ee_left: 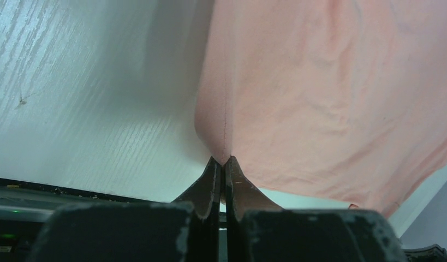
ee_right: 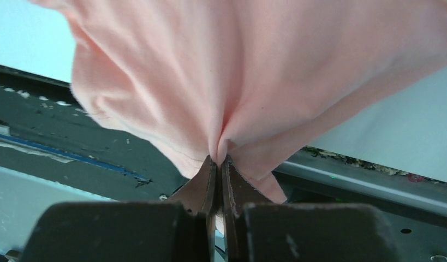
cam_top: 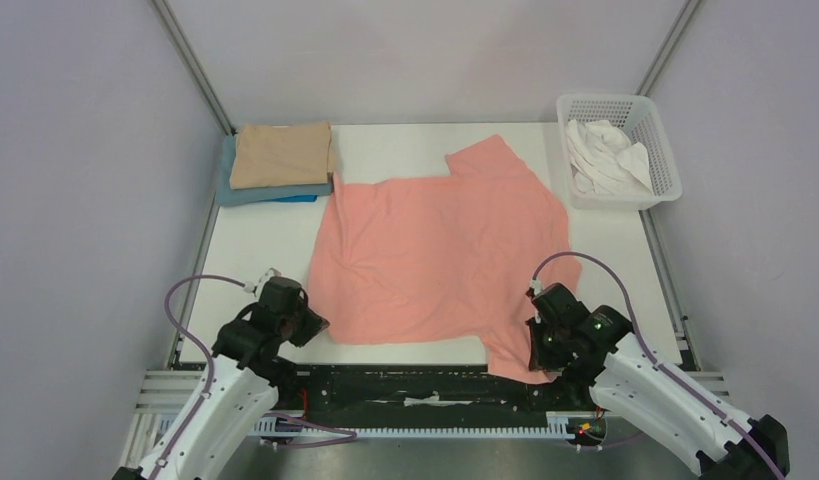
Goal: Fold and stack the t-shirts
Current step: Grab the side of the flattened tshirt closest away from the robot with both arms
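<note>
From above you see the salmon-pink t-shirt (cam_top: 440,255) spread over the middle of the counter (cam_top: 255,250), reaching the near edge, and the tan t-shirt (cam_top: 282,155) folded atop the blue t-shirt (cam_top: 247,193) in the far-left corner. Your left wrist view shows the left gripper (ee_left: 221,161) pinched tight on its seamed edge. Your right wrist view shows the right gripper (ee_right: 216,159) clamped on bunched pink cloth.

Open lanes left and far, corners blocked

I see bare table (cam_top: 255,250) left of the pink shirt (cam_top: 440,255), and a narrower strip on its right. The folded stack (cam_top: 282,158) fills the far-left corner, the basket (cam_top: 665,165) the far-right, with open table between them
</note>
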Robot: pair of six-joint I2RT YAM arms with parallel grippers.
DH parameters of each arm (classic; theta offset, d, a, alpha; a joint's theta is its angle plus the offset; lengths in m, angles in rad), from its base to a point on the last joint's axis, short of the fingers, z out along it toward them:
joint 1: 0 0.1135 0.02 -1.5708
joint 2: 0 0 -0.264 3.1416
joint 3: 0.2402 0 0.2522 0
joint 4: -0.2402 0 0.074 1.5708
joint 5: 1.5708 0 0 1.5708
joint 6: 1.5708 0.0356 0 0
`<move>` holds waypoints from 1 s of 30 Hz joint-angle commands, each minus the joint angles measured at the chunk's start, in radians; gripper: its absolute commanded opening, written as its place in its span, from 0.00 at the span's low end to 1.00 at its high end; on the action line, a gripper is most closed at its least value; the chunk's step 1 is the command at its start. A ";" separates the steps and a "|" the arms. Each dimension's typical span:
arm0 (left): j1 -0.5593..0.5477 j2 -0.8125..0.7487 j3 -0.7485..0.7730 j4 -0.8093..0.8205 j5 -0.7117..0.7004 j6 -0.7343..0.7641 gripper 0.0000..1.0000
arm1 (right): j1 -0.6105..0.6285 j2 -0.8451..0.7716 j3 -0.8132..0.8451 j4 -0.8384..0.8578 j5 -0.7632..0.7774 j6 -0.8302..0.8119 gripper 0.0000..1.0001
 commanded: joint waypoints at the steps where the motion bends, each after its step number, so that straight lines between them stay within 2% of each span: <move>1: -0.006 -0.058 0.034 -0.045 0.016 -0.062 0.02 | 0.006 -0.050 0.066 -0.087 -0.023 -0.001 0.00; 6: -0.005 -0.149 0.066 -0.128 0.001 -0.106 0.02 | 0.007 -0.049 0.107 0.001 0.055 -0.013 0.00; 10: -0.005 -0.257 0.115 -0.227 -0.027 -0.140 0.02 | 0.007 0.031 0.166 0.031 0.080 -0.106 0.00; 14: -0.006 -0.346 0.070 -0.202 0.046 -0.175 0.02 | 0.006 0.092 0.217 0.027 0.080 -0.175 0.00; 17: -0.004 -0.360 0.063 -0.222 0.032 -0.177 0.02 | 0.006 0.103 0.211 0.028 0.103 -0.190 0.00; 21: -0.005 -0.301 0.066 -0.160 -0.010 -0.139 0.02 | 0.006 0.086 0.223 0.053 0.162 -0.177 0.00; 23: -0.005 -0.234 0.053 -0.068 0.008 -0.111 0.02 | 0.005 0.063 0.238 0.088 0.196 -0.149 0.00; 27: -0.006 -0.063 0.020 0.166 0.054 -0.086 0.02 | 0.005 0.005 0.214 0.224 0.210 -0.078 0.00; 30: -0.004 0.058 0.074 0.195 -0.002 -0.059 0.02 | 0.005 -0.016 0.201 0.329 0.228 -0.052 0.00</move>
